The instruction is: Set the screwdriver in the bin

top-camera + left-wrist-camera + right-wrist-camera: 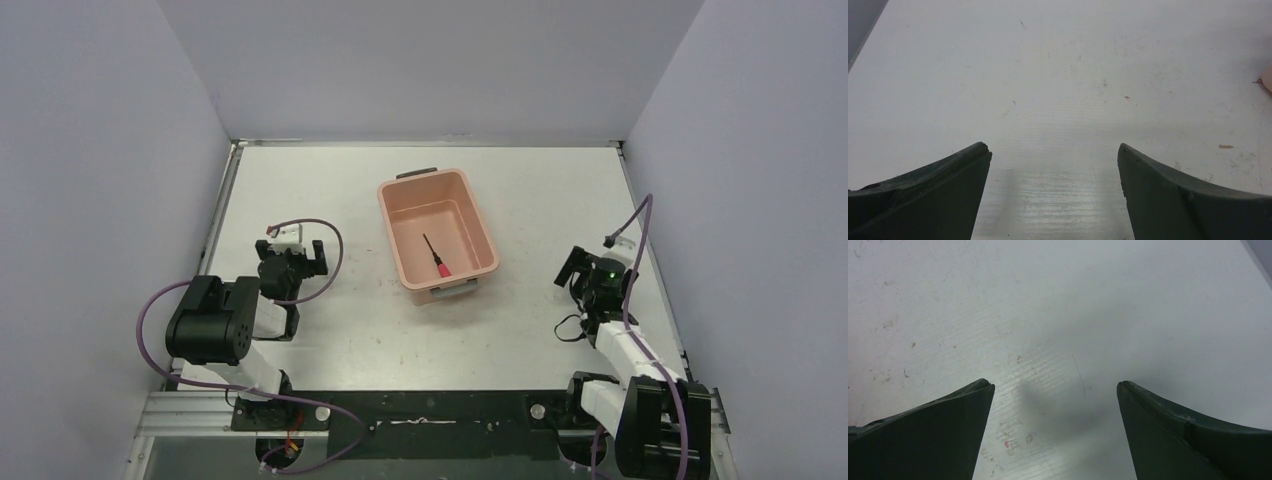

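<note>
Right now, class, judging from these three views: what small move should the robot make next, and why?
Probably none; I would just leave both arms parked. The screwdriver already lies inside the bin, and the left end effector and right end effector are open, holding nothing, over the table well to either side of it.

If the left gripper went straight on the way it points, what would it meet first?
Probably the table itself: the left gripper, jaws open, angles down at bare tabletop, nothing in between. The bin shows only as a sliver at the wrist view's right edge, off that line.
</note>
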Controlling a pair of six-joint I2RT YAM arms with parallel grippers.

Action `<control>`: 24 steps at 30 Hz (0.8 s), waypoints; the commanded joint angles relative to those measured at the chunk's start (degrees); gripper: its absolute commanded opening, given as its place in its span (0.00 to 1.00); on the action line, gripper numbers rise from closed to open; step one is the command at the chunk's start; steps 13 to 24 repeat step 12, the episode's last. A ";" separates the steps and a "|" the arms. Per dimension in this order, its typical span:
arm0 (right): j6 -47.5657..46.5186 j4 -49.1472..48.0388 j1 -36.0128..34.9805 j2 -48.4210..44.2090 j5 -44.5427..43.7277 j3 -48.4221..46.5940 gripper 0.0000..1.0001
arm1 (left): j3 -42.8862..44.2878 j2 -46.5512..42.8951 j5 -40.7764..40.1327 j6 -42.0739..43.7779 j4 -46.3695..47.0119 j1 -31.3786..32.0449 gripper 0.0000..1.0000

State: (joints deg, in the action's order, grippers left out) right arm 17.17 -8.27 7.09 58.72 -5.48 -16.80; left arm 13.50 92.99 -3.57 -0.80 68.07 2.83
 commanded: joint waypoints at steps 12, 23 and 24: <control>0.71 -20.10 0.29 -8.62 -2.17 7.61 1.00 | 0.50 -0.61 0.58 0.26 2.64 -0.28 0.97; 0.71 -20.10 0.29 -8.62 -2.17 7.61 1.00 | 0.50 -0.61 0.58 0.26 2.64 -0.28 0.97; 0.71 -20.10 0.29 -8.62 -2.17 7.61 1.00 | 0.50 -0.61 0.58 0.26 2.64 -0.28 0.97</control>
